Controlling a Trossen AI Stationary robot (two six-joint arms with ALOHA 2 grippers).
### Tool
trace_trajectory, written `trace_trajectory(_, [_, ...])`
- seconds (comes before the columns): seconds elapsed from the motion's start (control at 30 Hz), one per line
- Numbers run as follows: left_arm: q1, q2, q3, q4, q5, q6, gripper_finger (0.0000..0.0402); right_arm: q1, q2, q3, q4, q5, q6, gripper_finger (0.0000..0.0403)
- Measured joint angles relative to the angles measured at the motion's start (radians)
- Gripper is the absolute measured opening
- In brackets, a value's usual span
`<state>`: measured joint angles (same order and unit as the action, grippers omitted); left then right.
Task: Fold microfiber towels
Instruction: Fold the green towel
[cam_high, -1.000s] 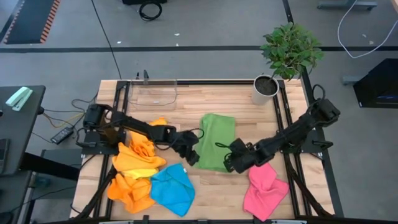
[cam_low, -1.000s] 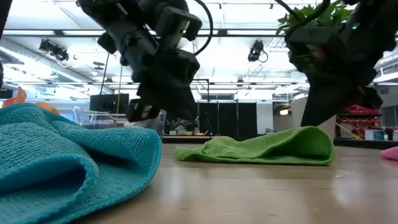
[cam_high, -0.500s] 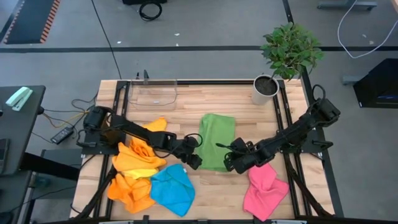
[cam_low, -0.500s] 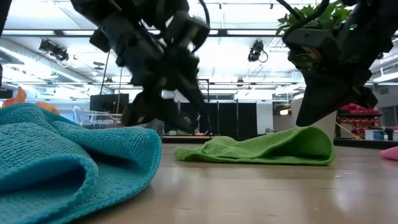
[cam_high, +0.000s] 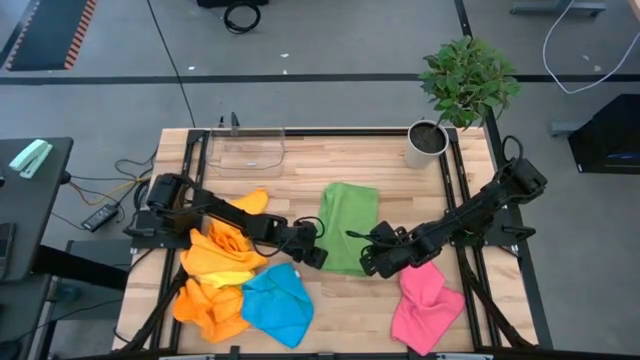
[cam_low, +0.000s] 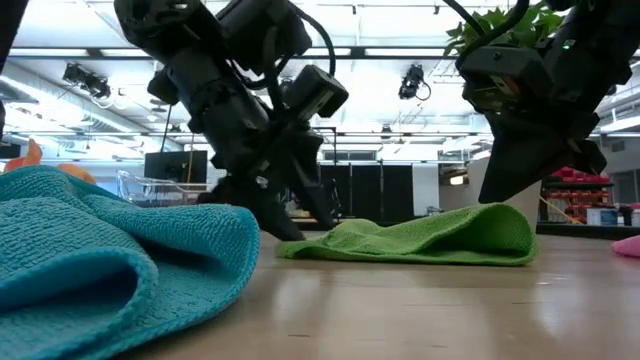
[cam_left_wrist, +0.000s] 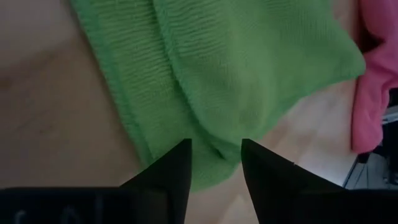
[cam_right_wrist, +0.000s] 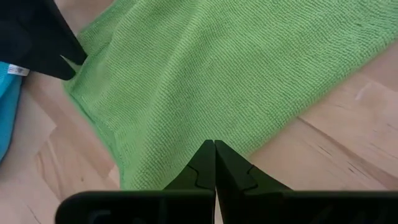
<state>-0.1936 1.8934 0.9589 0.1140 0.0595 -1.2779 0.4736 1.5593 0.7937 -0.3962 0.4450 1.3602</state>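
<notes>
Straddling the near left corner of the green towel (cam_left_wrist: 249, 68), the left gripper (cam_left_wrist: 214, 165) has its fingers parted with a gap between them and nothing pinched yet. The right gripper (cam_right_wrist: 214, 163) hovers shut above the towel's opposite edge. This towel lies mid-table, apparently folded once (further folds likely remain); the orange towels (cam_high: 215, 270), blue towel (cam_high: 277, 305) and pink towel (cam_high: 427, 305) lie crumpled near the front edge, untouched

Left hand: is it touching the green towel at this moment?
Touching. In the low view the left hand's tips meet the green towel's near edge; its wrist view shows open fingers straddling that edge.
</notes>
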Motion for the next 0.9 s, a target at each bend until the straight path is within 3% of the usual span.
trace_trajectory(0.4, [0.006, 0.035, 0.003, 0.034, -0.012, -0.047, 0.0113, 0.000, 0.000, 0.000, -0.023, 0.000, -0.010, 0.0005])
trace_trajectory(0.7, [0.008, 0.039, -0.001, 0.055, -0.045, -0.043, 0.0010, 0.000, 0.000, 0.000, -0.025, -0.001, -0.011, 0.0005])
trace_trajectory(0.9, [0.014, 0.041, -0.001, 0.153, -0.047, -0.037, 0.0015, 0.000, 0.000, 0.000, -0.025, -0.001, -0.011, 0.0005])
